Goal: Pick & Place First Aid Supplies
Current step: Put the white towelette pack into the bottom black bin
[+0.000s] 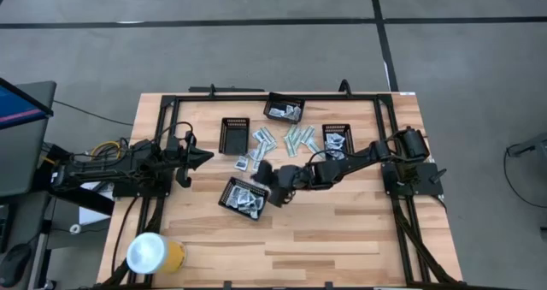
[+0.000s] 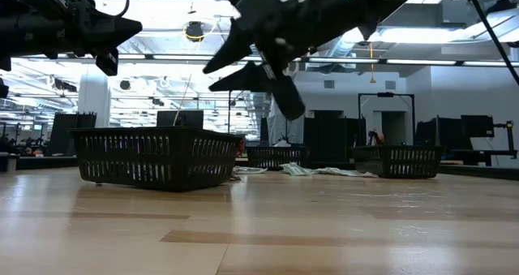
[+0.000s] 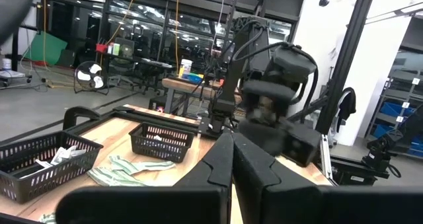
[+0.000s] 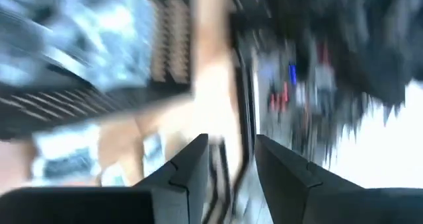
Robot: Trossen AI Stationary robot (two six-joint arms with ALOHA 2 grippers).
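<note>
Packets (image 1: 291, 138): loose pile mid-desk, some in black trays (image 1: 244, 198).
Right gripper (image 1: 268, 184): above the near tray, fingers (image 4: 182, 171) spread, holding nothing.
Left gripper (image 1: 203, 157): at desk's left, fingers pressed together.

pale striped wood table (image 1: 342, 230), black mesh trays (image 1: 234, 135), white and pale green packets (image 1: 299, 138), yellow cup (image 1: 156, 254) at the table's corner

packets (image 1: 291, 139) on table between trays | right gripper (image 1: 263, 180) above near tray (image 1: 243, 198)
</note>
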